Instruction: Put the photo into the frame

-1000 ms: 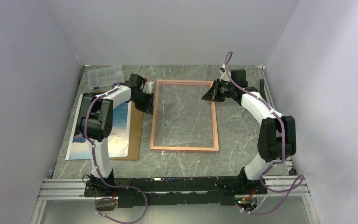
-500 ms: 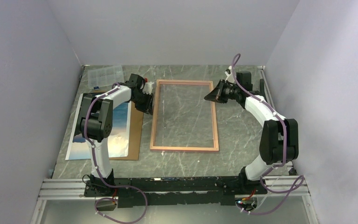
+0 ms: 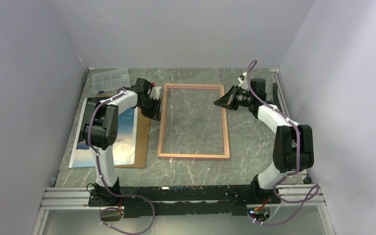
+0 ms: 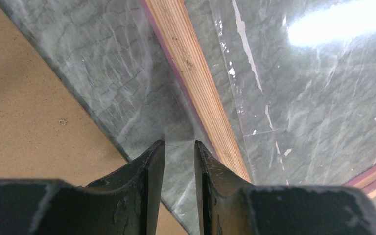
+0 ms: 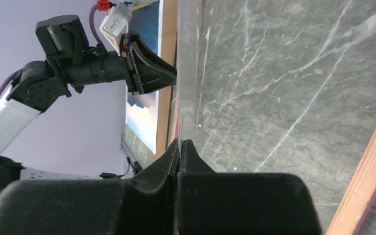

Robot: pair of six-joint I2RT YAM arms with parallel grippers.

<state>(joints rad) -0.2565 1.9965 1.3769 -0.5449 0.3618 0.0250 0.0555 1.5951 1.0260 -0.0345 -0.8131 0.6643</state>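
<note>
The frame (image 3: 193, 155) lies flat mid-table, tan back up (image 4: 196, 73), with a pink edge showing (image 5: 372, 181). A clear sheet (image 4: 313, 98) is held up over its opening. Seen edge-on (image 5: 186, 73), the sheet runs from the right side of the frame towards the left arm. My right gripper (image 3: 217, 103) (image 5: 180, 141) is shut on the sheet's edge above the frame's right rail. My left gripper (image 3: 157, 111) (image 4: 179, 143) is open with nothing between its fingers, just outside the frame's left rail. The photo (image 3: 122, 142) (image 5: 144, 112) lies picture side up at the left.
A brown backing board (image 3: 142, 142) (image 4: 24, 107) lies under the photo, close to the left fingertips. A clear plastic compartment box (image 3: 110, 80) sits at the back left. Purple walls close in the table on three sides.
My right gripper and wrist have shifted slightly to the right, still shut. The left arm, frame and photo have not moved.
</note>
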